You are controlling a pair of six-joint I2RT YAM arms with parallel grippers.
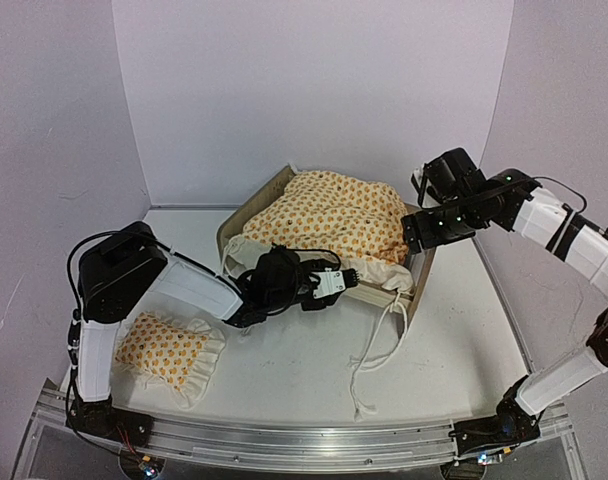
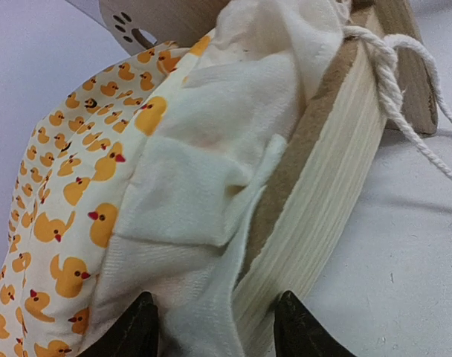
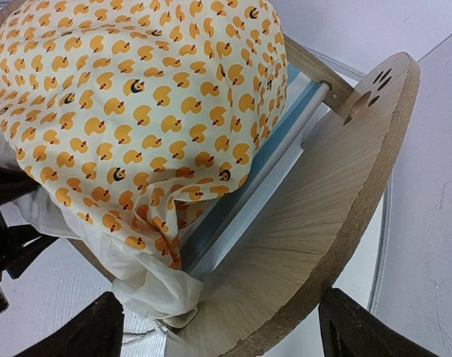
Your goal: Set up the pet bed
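Light plywood forms the small pet bed [image 1: 421, 285], which sits toward the far middle of the white table [image 1: 304, 380], its long side running left to right. An orange duck-print blanket with a cream ruffle [image 1: 329, 215] is heaped over it and hides the inside in the top view. Only the right wrist view shows the blue-and-white striped mattress [image 3: 274, 145] under the blanket, next to the rounded headboard with paw-print cutouts [image 3: 337, 193] at the bed's right end.

The left gripper [image 1: 336, 282] is at the near side rail [image 2: 323, 186]. Its wrist view shows the fingers [image 2: 140, 327] standing apart with the ruffle and the rail's edge between them. I cannot tell whether they press on either.

The right gripper [image 1: 416, 232] is at the headboard, jaws spread wide and holding nothing.

A white twisted cord [image 1: 379, 345] hangs from the bed's near right corner onto the table, and the left wrist view shows it knotted at the rail. A small matching ruffled pillow [image 1: 169, 350] lies near left, apart from the bed.
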